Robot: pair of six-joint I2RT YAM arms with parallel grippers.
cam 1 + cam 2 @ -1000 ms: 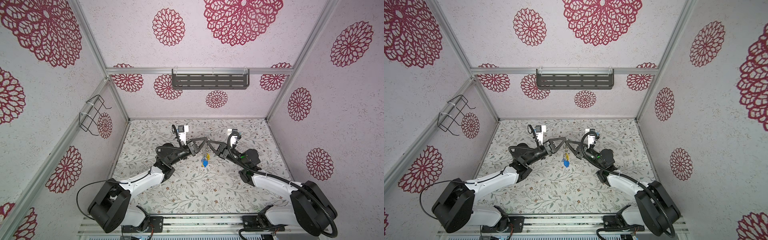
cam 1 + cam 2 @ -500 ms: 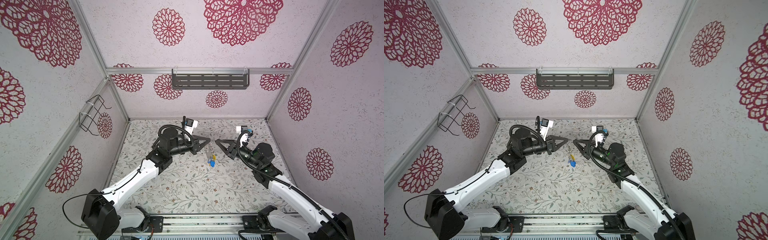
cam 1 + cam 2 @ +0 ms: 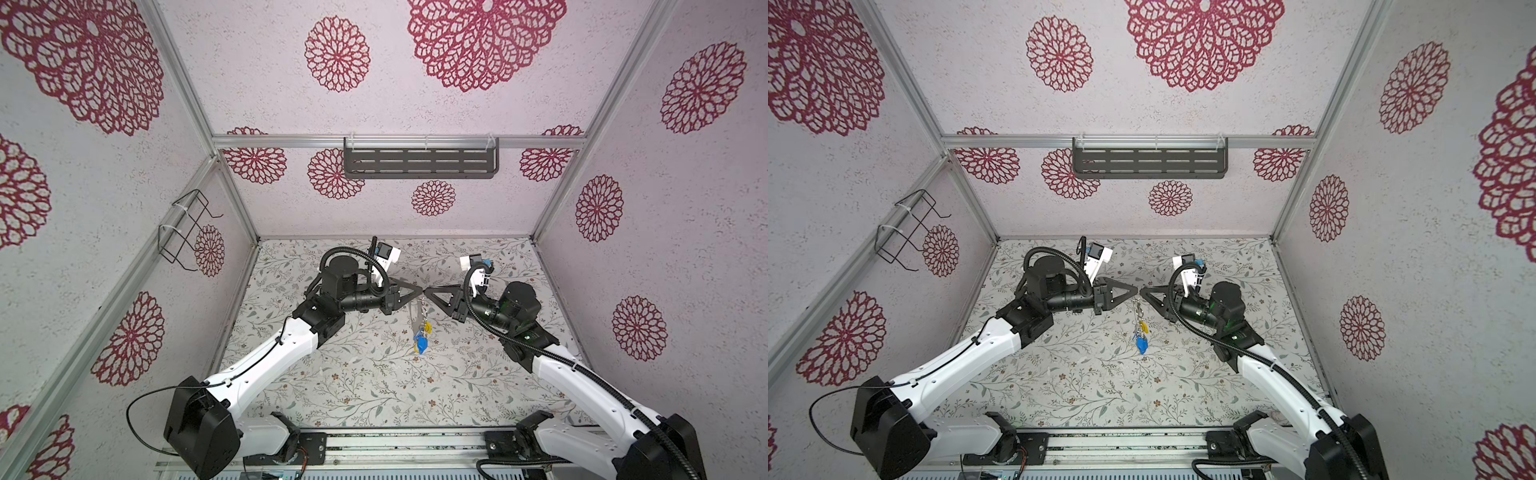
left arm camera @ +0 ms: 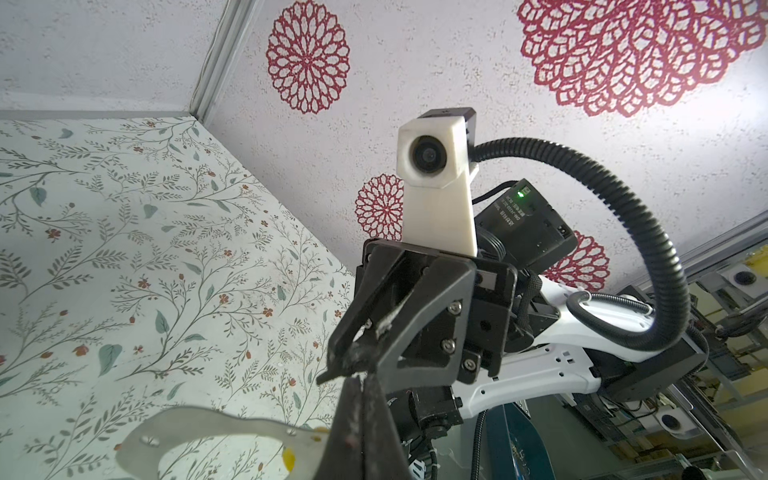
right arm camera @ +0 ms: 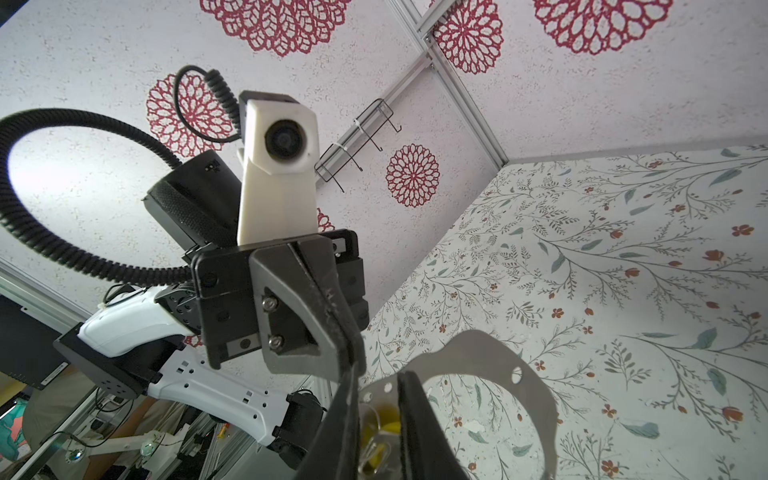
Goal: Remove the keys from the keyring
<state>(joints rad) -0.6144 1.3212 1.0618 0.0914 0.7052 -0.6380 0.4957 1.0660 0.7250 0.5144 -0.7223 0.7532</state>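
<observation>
In both top views my two grippers meet tip to tip above the floral floor. The left gripper (image 3: 420,291) (image 3: 1135,291) is shut on one end of the keyring (image 3: 414,312), a flat grey crescent band that hangs below it. Yellow and blue keys (image 3: 422,338) (image 3: 1141,338) dangle in a bunch under the band. In the left wrist view the left gripper (image 4: 359,382) pinches the keyring (image 4: 187,428). In the right wrist view the right gripper (image 5: 379,374) stands open by a narrow gap. The holed end of the keyring (image 5: 536,399) and a yellow key (image 5: 388,422) show in that gap.
A dark slotted shelf (image 3: 419,162) hangs on the back wall and a black wire rack (image 3: 187,228) on the left wall. The floral floor (image 3: 374,382) lies under the hanging bunch. A metal rail (image 3: 395,440) runs along the front edge between the arm bases.
Both arms have kept their grippers at about the same height. The grippers are still tip to tip, and the hanging bunch of keys has shifted slightly to the right.
</observation>
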